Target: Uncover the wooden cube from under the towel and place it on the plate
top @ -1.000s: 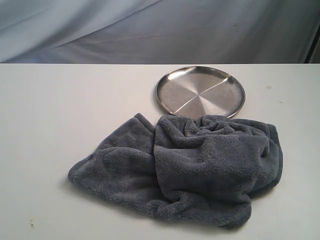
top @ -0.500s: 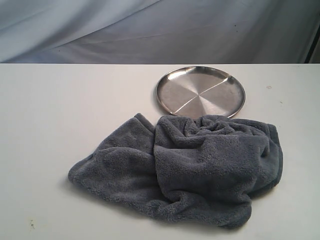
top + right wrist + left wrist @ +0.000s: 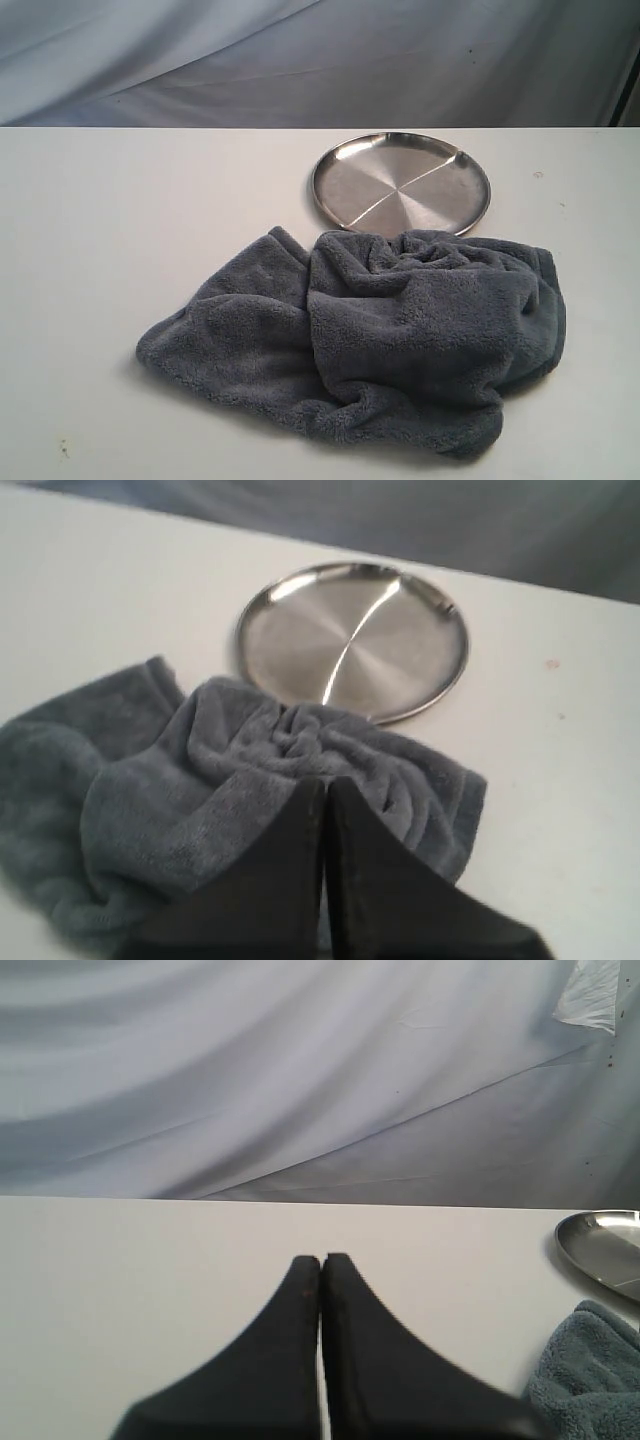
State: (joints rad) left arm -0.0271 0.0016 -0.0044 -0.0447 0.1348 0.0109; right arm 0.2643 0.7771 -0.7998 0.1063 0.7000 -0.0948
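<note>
The blue-grey towel (image 3: 380, 335) lies bunched on the white table, its far edge touching the silver plate (image 3: 401, 183). The wooden cube is hidden; a raised hump on the towel's right half is all that shows. No arm appears in the exterior view. My left gripper (image 3: 321, 1258) is shut with nothing in it, above bare table, with a corner of the towel (image 3: 590, 1380) and the plate's rim (image 3: 600, 1245) off to one side. My right gripper (image 3: 325, 782) is shut and empty, hovering over the towel (image 3: 200, 800), with the plate (image 3: 352, 640) beyond it.
The white table (image 3: 120, 220) stretches to a far edge, behind which hangs a grey cloth backdrop (image 3: 300, 60). A few small dark specks mark the tabletop near its front left.
</note>
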